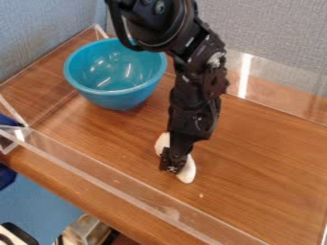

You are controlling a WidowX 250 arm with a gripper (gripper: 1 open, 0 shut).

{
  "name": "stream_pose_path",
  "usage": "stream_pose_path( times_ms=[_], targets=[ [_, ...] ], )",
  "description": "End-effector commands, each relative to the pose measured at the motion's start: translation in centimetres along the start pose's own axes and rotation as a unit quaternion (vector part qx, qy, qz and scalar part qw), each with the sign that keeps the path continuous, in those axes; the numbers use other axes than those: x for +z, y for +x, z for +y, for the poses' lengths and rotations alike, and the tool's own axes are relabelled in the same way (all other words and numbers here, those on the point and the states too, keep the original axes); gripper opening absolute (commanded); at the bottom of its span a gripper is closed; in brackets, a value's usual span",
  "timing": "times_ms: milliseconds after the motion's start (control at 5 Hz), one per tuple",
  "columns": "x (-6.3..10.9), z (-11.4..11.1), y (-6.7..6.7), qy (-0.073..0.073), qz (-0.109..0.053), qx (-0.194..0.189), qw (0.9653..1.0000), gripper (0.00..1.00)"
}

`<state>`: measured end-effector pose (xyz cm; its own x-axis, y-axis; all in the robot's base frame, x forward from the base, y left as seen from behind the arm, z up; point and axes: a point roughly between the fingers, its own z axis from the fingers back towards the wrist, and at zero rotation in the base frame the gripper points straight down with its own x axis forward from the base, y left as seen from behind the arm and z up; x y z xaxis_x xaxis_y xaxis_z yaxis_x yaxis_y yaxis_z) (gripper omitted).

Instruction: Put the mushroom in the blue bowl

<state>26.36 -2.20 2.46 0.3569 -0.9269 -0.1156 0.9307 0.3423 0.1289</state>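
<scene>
The mushroom point(186, 173) lies on the wooden table near the front clear wall, its cream stem showing beside my fingertips and its cap mostly hidden behind them. My black gripper point(170, 163) points straight down right over it, jaws open and straddling it. The blue bowl point(117, 73) sits at the back left of the table with nothing in it, well apart from the gripper.
Low clear plastic walls point(102, 191) fence the wooden table point(269, 163). The black arm point(192, 77) rises from the gripper toward the top of the frame, just right of the bowl. A blue-grey wall stands behind.
</scene>
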Motion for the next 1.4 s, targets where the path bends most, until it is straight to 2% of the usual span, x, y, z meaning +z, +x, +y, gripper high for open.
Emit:
stream_pose_path(
  times_ms=[0, 200, 1200],
  targets=[
    [-0.6, -0.2, -0.3, -0.012, 0.007, 0.003, 0.9999, 1.00],
    [-0.1, 0.0, -0.5, -0.011, 0.006, 0.004, 0.9999, 0.00],
    [2.2, 1.1, -1.5, -0.003, 0.001, 0.014, 0.9999, 0.00]
  ],
)
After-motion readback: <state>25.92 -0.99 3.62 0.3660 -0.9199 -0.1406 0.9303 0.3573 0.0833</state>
